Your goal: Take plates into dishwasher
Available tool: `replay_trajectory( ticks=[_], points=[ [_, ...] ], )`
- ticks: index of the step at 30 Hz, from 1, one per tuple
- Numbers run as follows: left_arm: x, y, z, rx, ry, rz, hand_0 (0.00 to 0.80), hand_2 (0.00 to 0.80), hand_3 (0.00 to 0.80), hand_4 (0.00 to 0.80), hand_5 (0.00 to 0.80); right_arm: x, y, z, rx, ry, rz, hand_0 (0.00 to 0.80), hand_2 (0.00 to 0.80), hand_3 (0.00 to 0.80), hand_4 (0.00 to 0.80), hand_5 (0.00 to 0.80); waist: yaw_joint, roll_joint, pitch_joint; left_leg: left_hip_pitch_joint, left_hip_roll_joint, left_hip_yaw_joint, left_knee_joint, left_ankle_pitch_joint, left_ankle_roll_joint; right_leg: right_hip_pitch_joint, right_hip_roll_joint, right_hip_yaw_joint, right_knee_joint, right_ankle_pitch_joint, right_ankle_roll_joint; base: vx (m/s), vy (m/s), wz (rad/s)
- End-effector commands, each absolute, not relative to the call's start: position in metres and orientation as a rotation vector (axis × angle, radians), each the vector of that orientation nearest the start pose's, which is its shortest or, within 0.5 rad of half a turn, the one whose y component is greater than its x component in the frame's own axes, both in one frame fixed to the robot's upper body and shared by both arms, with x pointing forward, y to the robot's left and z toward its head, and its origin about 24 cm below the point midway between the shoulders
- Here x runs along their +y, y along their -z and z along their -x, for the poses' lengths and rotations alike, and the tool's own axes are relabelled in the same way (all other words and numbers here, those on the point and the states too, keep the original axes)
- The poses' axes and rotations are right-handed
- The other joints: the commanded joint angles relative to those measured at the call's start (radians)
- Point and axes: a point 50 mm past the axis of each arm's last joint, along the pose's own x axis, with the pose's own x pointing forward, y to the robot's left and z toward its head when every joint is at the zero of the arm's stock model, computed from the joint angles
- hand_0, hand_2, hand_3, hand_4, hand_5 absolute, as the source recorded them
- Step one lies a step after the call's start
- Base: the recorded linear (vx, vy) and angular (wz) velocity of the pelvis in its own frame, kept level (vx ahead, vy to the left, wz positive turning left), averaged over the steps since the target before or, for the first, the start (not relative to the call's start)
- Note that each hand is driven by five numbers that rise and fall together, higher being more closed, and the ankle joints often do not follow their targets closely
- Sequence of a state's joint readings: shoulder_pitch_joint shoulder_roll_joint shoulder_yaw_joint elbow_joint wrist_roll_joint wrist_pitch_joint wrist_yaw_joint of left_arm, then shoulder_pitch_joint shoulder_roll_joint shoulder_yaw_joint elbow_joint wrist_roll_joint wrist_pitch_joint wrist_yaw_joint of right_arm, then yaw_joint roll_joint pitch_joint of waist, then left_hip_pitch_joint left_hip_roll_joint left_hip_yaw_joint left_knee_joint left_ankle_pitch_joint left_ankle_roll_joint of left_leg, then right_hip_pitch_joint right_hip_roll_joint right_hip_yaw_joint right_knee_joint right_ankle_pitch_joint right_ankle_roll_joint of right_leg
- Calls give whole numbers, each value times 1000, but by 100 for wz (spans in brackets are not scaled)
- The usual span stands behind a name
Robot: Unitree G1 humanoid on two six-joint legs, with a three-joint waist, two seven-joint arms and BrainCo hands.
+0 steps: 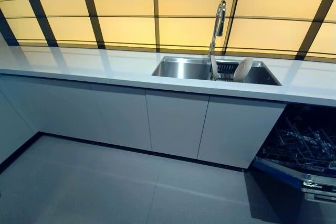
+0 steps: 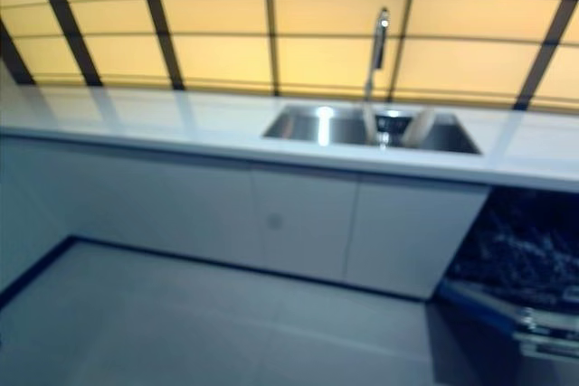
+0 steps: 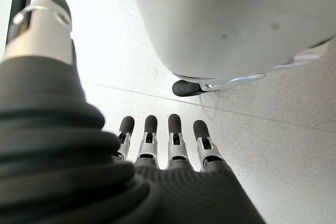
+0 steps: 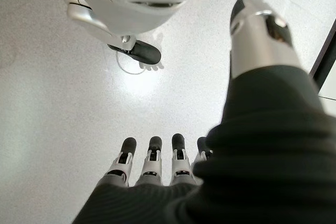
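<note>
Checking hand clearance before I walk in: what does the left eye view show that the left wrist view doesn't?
Only the left eye view shows the sink, the faucet, a white plate leaning in the sink's rack, and the open dishwasher. Only the left wrist view shows the left hand, fingers straight, holding nothing. Both show grey floor.

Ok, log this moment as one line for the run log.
plate: upright in sink rack | dishwasher: open, lower right | left hand: open, empty | right hand: open, empty | stage: not yet reaching

Silver fingers (image 3: 176, 145) (dark-tipped) emerge from each hand's (image 4: 157, 182) dark ribbed cover.
</note>
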State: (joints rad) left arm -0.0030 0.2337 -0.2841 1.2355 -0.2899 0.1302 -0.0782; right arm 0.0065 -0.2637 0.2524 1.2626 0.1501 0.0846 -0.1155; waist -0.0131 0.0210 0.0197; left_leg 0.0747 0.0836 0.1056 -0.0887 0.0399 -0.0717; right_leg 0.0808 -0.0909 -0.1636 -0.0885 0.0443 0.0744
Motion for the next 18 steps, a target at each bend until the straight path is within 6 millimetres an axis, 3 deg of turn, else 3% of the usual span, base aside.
replay_trajectory(
  ticks=[1,18],
  points=[
    [217,165,-95,1329,-33,-99,0,0,0,0,0,-240,162,-89,1304,120,369,0,0,0,0,0,-5,-23,38,5,-52,21,1,-29,38,1,-3,-16,18,5,40,0,0,0],
    [208,166,-98,1339,42,-110,0,0,0,0,0,-236,161,-96,1298,42,408,0,0,0,0,0,-4,-24,35,17,-54,20,1,-38,42,11,-5,-18,19,2,41,1,1,1]
  ],
)
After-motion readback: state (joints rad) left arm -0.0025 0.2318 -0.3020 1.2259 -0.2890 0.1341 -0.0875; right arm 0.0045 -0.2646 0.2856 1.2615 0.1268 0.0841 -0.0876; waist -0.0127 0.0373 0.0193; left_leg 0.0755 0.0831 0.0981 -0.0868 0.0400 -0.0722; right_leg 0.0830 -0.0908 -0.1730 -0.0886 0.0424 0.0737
